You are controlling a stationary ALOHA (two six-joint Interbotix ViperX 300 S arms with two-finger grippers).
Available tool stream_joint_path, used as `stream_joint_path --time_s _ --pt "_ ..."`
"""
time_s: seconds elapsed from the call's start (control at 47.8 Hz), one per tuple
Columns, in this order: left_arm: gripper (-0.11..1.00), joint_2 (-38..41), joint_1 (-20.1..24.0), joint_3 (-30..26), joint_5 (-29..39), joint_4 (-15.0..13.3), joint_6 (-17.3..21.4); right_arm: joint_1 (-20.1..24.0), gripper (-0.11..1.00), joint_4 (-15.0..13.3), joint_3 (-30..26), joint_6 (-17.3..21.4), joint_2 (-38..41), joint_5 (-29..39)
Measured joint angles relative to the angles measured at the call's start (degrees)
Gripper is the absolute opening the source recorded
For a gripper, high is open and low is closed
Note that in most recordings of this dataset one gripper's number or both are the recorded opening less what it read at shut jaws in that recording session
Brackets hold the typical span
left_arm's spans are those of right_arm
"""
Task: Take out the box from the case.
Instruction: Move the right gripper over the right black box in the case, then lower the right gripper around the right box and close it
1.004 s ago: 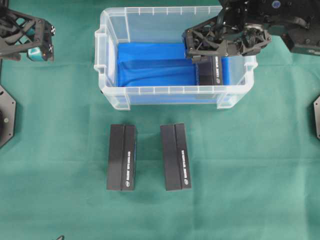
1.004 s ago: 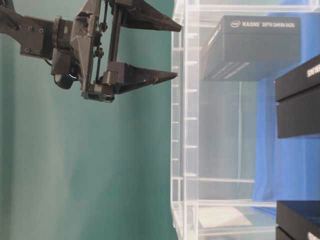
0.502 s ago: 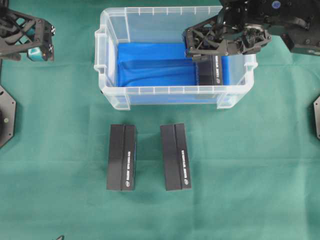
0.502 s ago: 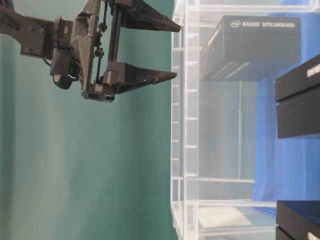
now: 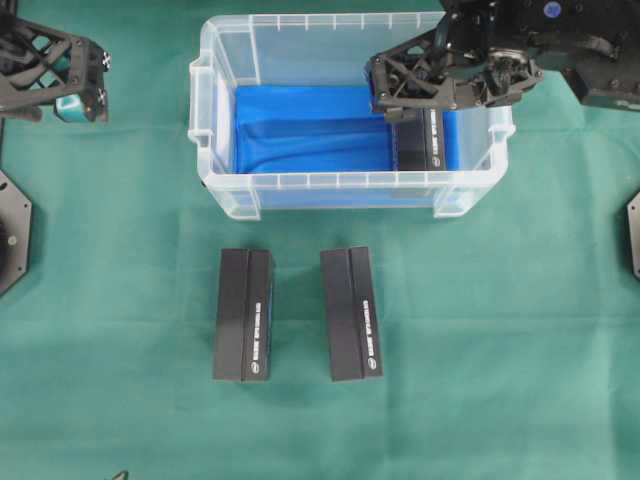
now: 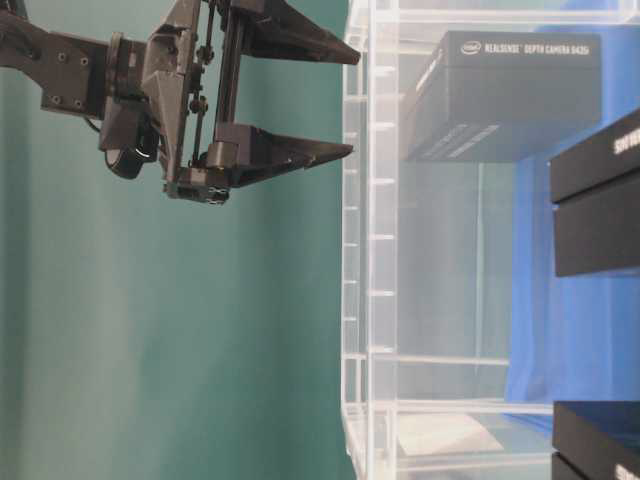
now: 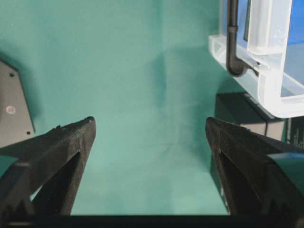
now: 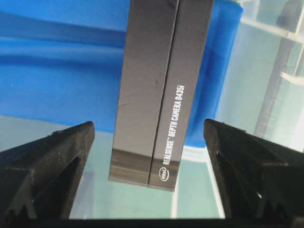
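The case [image 5: 200, 100] is a clear plastic bin with a blue lining [image 5: 310, 130], standing at the back of the green cloth. One black box [image 5: 425, 150] lies inside it at the right end, its white lettering facing up [image 8: 161, 90]. My right gripper [image 5: 415, 100] hangs over that box, above the case's rim, with its jaws wide open. In the right wrist view the box sits between and below the two fingertips of the right gripper [image 8: 149, 128], untouched. The table-level view shows the right gripper [image 6: 345, 100] above the case's rim. My left gripper [image 5: 60, 80] stays open at the far left, holding nothing [image 7: 149, 123].
Two more black boxes [image 5: 245, 315] [image 5: 350, 313] lie side by side on the cloth in front of the case. In the left wrist view a corner of the case [image 7: 266, 71] and one of those boxes [image 7: 242, 111] show. Black base plates [image 5: 12, 235] sit at both table sides.
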Motion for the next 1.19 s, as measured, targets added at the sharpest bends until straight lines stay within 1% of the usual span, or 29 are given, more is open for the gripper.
stream_joint_path --time_s 0.209,0.46,0.836,1.192 --pt "0.97 0.0 0.0 0.09 0.0 0.0 0.0 0.0 0.91 -0.44 0.09 0.0 0.53 -0.09" --pt "0.97 0.0 0.0 0.09 0.0 0.0 0.0 0.0 0.91 -0.79 1.76 0.0 1.67 -3.6" --pt "0.97 0.0 0.0 0.09 0.0 0.0 0.09 -0.88 0.91 -0.79 4.31 0.09 3.69 -7.12" --pt "0.97 0.0 -0.18 0.09 0.0 0.0 0.09 -1.23 0.91 -0.88 4.92 0.44 6.59 -8.61"
